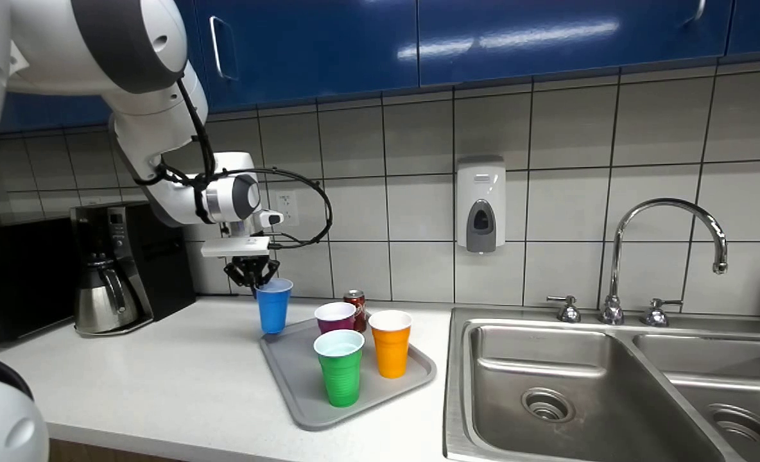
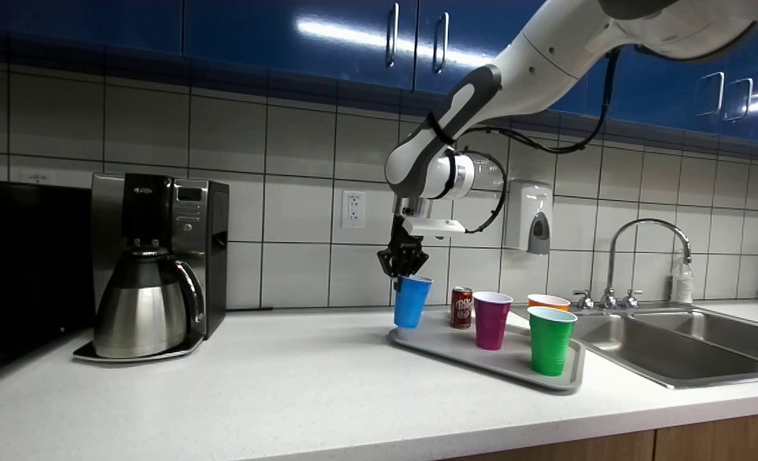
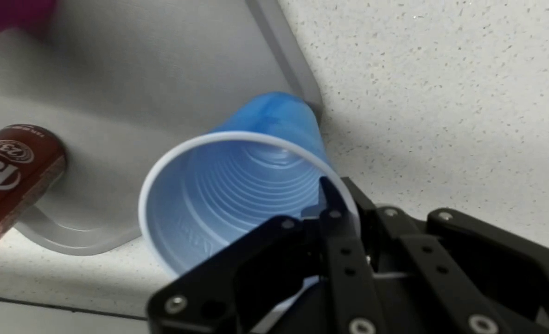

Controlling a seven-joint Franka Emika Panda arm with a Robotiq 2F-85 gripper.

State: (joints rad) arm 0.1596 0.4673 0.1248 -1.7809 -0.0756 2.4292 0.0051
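Pinches the blue cup [image 3: 246, 185] by one side of its rim with the gripper [image 3: 339, 190], with one finger inside the mouth and its partner outside. Has the fingers pressed almost together, likely for want of anything thicker than one thin wall between them. Holds from above at the edge, probably to suit a wide, light, soft-sided thing, easier to nip than to clasp around. Shows a slight lean in the blue cup, mouth upward, in an exterior view, perhaps from being held at one side only. Places the base over the corner of the tray [image 1: 377, 385] on the side of the coffee maker [image 2: 190, 238]; cannot tell whether touching or hanging just above. Has the can [image 2: 461, 308] standing near but apart, with the purple cup [image 2: 491, 325], green cup [image 2: 550, 346] and orange cup [image 1: 391, 353] upright farther across the same tray, spaced apart, perhaps to leave each rim free. Rests the tray flat on the counter [image 2: 257, 384], just beside the sink [image 1: 459, 391], perhaps for gathering small, easily tipped things on one base with a raised lip.
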